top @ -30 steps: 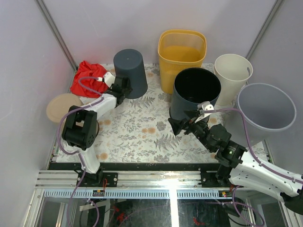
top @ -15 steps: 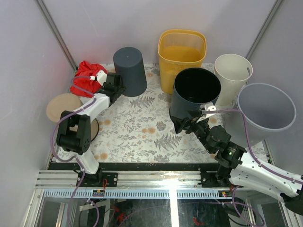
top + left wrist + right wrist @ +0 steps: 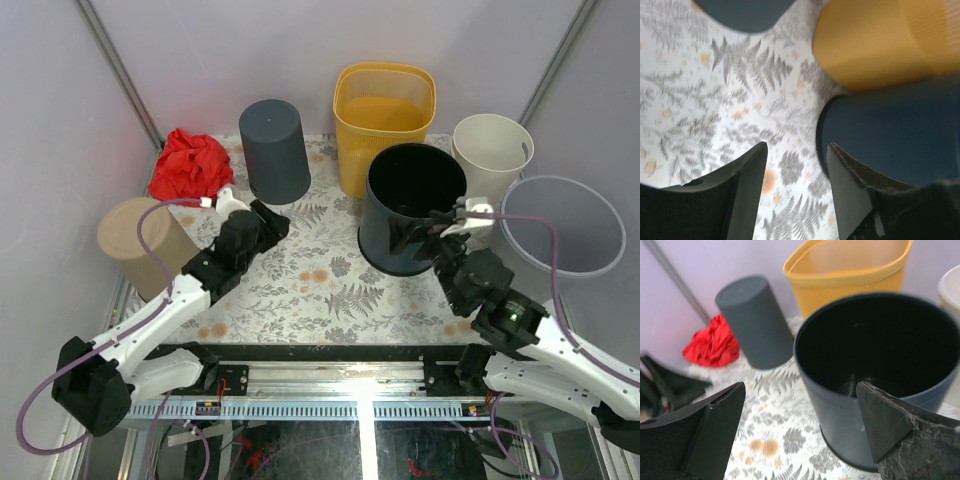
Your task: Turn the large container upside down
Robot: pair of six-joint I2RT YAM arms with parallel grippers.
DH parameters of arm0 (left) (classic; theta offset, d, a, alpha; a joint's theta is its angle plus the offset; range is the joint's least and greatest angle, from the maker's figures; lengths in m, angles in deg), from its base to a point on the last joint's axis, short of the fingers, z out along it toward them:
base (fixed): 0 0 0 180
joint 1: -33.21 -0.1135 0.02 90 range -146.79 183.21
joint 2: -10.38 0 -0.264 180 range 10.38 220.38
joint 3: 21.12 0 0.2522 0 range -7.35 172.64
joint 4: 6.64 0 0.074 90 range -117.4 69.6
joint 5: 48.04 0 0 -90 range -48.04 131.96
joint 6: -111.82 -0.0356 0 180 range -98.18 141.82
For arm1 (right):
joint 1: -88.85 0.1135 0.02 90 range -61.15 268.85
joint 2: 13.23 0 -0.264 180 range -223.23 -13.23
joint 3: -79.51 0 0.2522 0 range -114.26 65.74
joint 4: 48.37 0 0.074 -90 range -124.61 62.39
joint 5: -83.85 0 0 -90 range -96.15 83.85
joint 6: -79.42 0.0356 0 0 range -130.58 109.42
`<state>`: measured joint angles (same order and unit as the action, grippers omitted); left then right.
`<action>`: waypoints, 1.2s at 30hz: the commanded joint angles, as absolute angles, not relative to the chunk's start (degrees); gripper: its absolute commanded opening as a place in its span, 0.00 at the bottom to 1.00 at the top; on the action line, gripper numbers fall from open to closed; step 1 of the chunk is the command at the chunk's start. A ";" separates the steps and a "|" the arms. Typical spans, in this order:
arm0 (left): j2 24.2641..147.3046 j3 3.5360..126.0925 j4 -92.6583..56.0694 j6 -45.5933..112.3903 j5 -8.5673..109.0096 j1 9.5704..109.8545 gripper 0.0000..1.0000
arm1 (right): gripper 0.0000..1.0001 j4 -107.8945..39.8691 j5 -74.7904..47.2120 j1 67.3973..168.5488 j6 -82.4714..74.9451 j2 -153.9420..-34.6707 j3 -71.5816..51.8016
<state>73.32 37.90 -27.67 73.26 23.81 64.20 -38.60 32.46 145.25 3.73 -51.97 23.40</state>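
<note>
At the far left a tan cup point(image 3: 135, 245) and a red cloth point(image 3: 190, 165) are seen, with a grey bin point(image 3: 275, 150) standing mouth-down behind. The left gripper point(image 3: 268, 222) is held well above the mat point(image 3: 300, 280), its jaws apart and empty. In its wrist view the base of the dark bin point(image 3: 385, 250) lies just ahead to the right. This bin, taken to be the large container, stands upright at centre, mouth up, just in front of the yellow basket point(image 3: 385, 110). The right gripper point(image 3: 420, 232) is set at the bin's near wall, jaws spread wide, with nothing held.

The step in hand is judged to be the grasp on the rim. One finger should be passed inside the wall and one outside, and the jaws closed firmly before any lift. The bin should be tipped towards the open mat, away from the basket and the cream bin point(image 3: 490, 150). The base could be steadied by the left gripper as it is rolled over.
</note>
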 commanded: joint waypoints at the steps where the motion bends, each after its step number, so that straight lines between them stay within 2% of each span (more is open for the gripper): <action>1: 69.40 31.48 -24.99 73.35 17.36 70.15 0.50 | 0.99 -31.03 44.49 145.07 0.86 -53.68 12.08; 8: 65.54 24.07 -21.76 69.69 14.71 73.03 0.50 | 0.99 -22.63 49.36 143.25 -3.17 -64.40 -0.25; 13: 63.54 19.70 -17.70 67.44 15.20 73.05 0.50 | 0.99 -12.42 43.61 134.29 -0.03 -75.83 -10.94; 20: 62.53 17.85 -15.50 66.50 15.54 73.04 0.50 | 0.99 -1.34 35.98 121.78 5.76 -84.94 -18.32; 27: 62.46 17.13 -15.04 67.26 16.64 73.03 0.50 | 0.99 0.94 32.49 113.52 7.05 -86.89 -17.27; 36: 62.24 17.57 -16.20 67.41 16.49 73.03 0.51 | 0.98 0.20 26.72 107.80 8.11 -90.31 -15.01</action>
<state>62.78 17.86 -19.03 68.04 17.56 72.92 0.75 30.54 109.71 7.05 -89.04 -15.20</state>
